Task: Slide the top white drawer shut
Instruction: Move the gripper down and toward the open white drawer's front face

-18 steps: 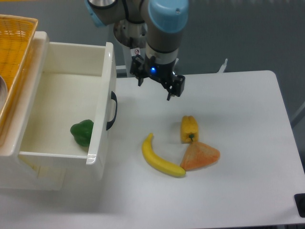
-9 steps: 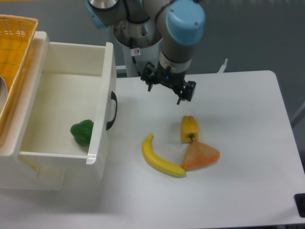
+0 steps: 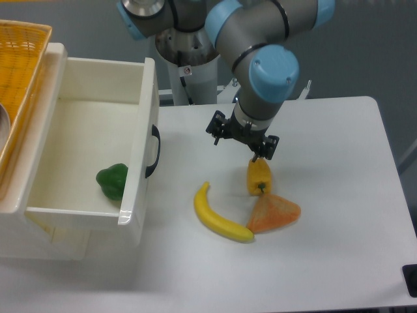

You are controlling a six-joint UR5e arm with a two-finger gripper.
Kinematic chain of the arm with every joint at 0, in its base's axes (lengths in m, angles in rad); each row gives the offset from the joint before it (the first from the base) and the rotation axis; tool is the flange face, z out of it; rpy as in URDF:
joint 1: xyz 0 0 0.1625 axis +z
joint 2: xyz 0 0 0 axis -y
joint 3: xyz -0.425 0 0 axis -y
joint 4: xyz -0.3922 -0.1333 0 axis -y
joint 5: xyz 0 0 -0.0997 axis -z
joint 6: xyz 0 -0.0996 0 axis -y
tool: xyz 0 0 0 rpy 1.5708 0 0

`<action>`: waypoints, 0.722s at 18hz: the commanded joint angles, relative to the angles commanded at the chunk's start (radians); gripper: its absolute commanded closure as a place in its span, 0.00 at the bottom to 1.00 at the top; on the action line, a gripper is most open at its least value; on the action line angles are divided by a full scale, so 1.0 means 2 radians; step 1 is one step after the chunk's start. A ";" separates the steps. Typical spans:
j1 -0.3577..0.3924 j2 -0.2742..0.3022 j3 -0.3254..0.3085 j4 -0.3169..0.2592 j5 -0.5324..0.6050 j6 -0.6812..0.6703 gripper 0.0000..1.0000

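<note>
white top drawer (image 3: 98, 150) pulled fully out at left, green pepper (image 3: 113, 180) inside. gripper (image 3: 242, 139) spread open and empty, shifted right and lower than a second ago, now over the yellow pepper (image 3: 258, 176), farther from the handle (image 3: 153, 151). closing not begun.
</note>
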 joint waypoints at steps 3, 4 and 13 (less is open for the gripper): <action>-0.005 -0.011 -0.001 0.015 0.001 -0.023 0.00; -0.008 -0.015 -0.002 0.015 0.000 -0.034 0.00; -0.025 -0.042 -0.010 0.015 -0.008 -0.069 0.00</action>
